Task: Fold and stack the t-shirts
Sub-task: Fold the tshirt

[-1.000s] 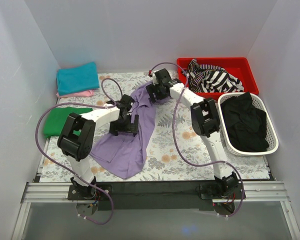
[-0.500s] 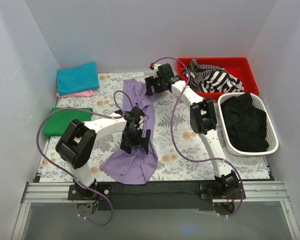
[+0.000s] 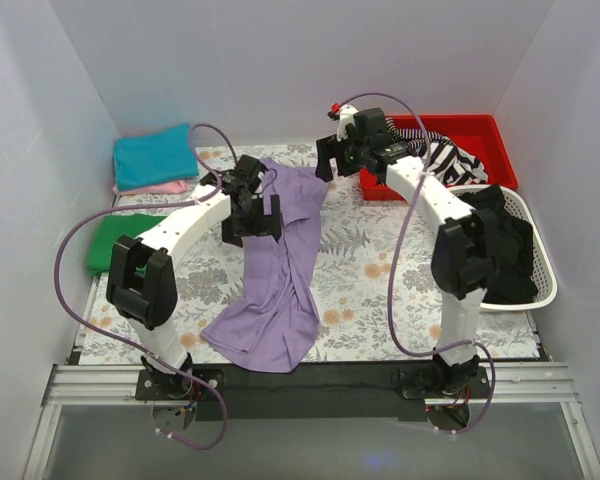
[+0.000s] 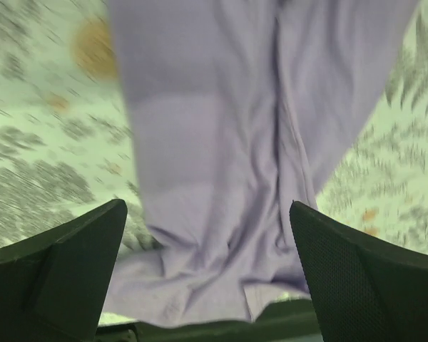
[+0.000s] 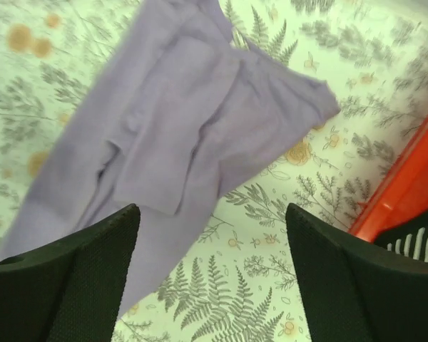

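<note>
- top view: the purple t-shirt (image 3: 275, 285) lies crumpled from the table's (image 3: 380, 290) far middle to its near edge; a teal shirt (image 3: 156, 155) on a pink shirt (image 3: 152, 187) and a green shirt (image 3: 110, 245) lie folded along the left edge.
- left wrist: the left gripper (image 4: 208, 214) is spread wide and empty over the purple t-shirt.
- right wrist: the right gripper (image 5: 210, 214) is spread wide and empty over the shirt's far end.
</note>
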